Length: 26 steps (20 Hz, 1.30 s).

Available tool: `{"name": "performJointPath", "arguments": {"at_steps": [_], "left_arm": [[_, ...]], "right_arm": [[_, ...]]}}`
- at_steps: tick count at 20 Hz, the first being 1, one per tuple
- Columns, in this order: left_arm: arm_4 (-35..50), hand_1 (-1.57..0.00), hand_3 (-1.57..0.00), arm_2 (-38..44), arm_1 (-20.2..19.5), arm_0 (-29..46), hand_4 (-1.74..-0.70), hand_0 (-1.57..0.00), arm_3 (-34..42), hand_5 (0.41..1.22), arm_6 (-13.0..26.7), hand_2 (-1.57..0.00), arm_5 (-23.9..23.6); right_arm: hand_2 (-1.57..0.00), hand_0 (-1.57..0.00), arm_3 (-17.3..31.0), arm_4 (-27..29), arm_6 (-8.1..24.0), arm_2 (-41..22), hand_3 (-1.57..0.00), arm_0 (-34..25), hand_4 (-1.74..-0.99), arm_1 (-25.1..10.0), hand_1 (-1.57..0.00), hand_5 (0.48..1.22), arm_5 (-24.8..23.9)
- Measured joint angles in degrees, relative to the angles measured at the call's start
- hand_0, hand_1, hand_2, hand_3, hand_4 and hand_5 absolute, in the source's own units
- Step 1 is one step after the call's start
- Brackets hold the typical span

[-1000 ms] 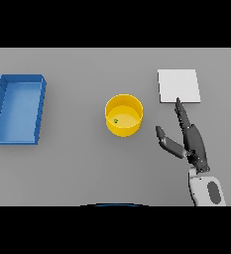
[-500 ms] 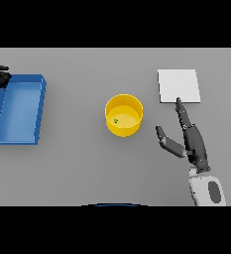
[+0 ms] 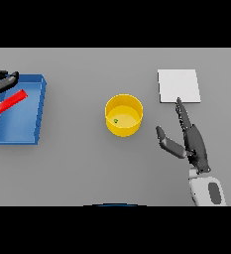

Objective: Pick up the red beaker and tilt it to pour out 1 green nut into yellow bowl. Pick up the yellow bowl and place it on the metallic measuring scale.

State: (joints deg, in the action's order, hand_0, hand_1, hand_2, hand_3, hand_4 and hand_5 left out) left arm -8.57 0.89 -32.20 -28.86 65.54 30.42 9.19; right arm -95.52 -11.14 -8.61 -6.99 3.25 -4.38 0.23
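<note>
Yellow bowl (image 3: 123, 115) sits upright near the table's middle, with one small green nut (image 3: 116, 120) lying on its floor, so the pouring step looks finished. Red beaker (image 3: 7, 103) lies tilted over the blue tray (image 3: 37, 116) at the far left, just below the left hand (image 3: 2, 81); whether that hand's fingers grip it cannot be told. Right of the bowl and apart from it, the right hand (image 3: 190, 141) hovers with fingers straight and thumb spread, holding nothing. Its fingertips point toward the pale square scale (image 3: 179, 85), which lies beyond it. The step in hand appears to be fetching the bowl: the right hand would need to move left, close on the rim or wall, lift, and set the bowl squarely on the scale.
</note>
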Motion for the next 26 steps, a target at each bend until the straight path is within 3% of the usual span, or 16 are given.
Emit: {"name": "performJointPath", "arguments": {"at_steps": [3, 6, 7, 8, 9, 11, 15, 20, 26], "left_arm": [[-2.88, -0.14, -0.14, -2.19, -0.15, -0.66, -0.8, -0.16, -1.65, 0.627, 0.86, -0.14, 0.08], [-4.41, -0.07, -0.07, -2.44, 0.16, -1.4, -0.78, -0.08, -2.67, 0.631, -1.68, -0.07, -1.97], [-4.14, -0.06, -0.06, -2.01, -0.16, -1.7, -0.78, -0.06, -2.33, 0.633, -2.11, -0.06, -2.05], [-3.8, -0.05, -0.05, -1.9, 0.38, -1.62, -0.78, -0.05, -1.73, 0.635, -2.93, -0.04, -2.71], [-3.38, -0.04, -0.04, -1.63, 0.48, -1.3, -0.78, -0.04, -1.17, 0.644, -4.03, -0.03, -3.03], [-2.12, -0.02, -0.02, -0.76, 1.3, -0.6, -0.79, -0.03, -0.75, 0.657, -5.75, -0.02, -3.67], [-1.22, -0.01, -0.01, -1.1, 2.52, 0.38, -0.8, -0.01, 0.93, 0.678, -5.93, -0.01, -4.05], [-0.56, 0.0, 0.0, -0.78, 2.56, 0.72, -0.81, 0.0, 1.74, 0.688, -4.36, 0.0, -3.84], [-0.34, 0.0, 0.0, -0.88, 2.18, 1.49, -0.81, 0.0, 2.98, 0.695, -4.4, 0.0, -3.15]], "right_arm": [[0.0, 0.0, -0.06, -1.21, 0.23, 0.07, 0.0, 0.02, -1.158, -0.77, 0.0, 0.665, -0.51], [0.0, 0.0, 0.43, -2.29, 0.74, -0.36, 0.0, -0.39, -1.144, -0.45, 0.0, 0.644, -1.12], [0.0, 0.0, 0.08, -2.66, 1.69, -0.58, 0.0, -0.5, -1.131, -0.39, 0.0, 0.631, -1.28], [0.0, 0.0, -0.52, -5.14, 4.96, -1.12, 0.0, -1.22, -1.115, -1.01, 0.0, 0.638, -2.23], [0.0, 0.0, 0.11, -5.9, 4.74, -1.69, 0.0, -1.53, -1.087, -1.57, 0.0, 0.649, -1.53], [0.0, 0.0, 0.31, -6.9, 2.38, -3.15, 0.0, -3.55, -1.088, -4.55, 0.0, 0.665, 2.36], [0.0, 0.0, 3.04, -17.29, 5.91, -7.62, 0.0, -11.04, -1.132, -11.26, 0.0, 0.631, 6.57], [0.0, 0.0, 6.79, -27.06, 2.54, -14.51, 0.0, -20.74, -1.157, -17.37, 0.0, 0.635, 11.88], [0.0, 0.0, 15.16, -34.12, -2.23, -22.0, 0.0, -29.72, -1.153, -18.91, 0.0, 0.639, 15.84]]}}
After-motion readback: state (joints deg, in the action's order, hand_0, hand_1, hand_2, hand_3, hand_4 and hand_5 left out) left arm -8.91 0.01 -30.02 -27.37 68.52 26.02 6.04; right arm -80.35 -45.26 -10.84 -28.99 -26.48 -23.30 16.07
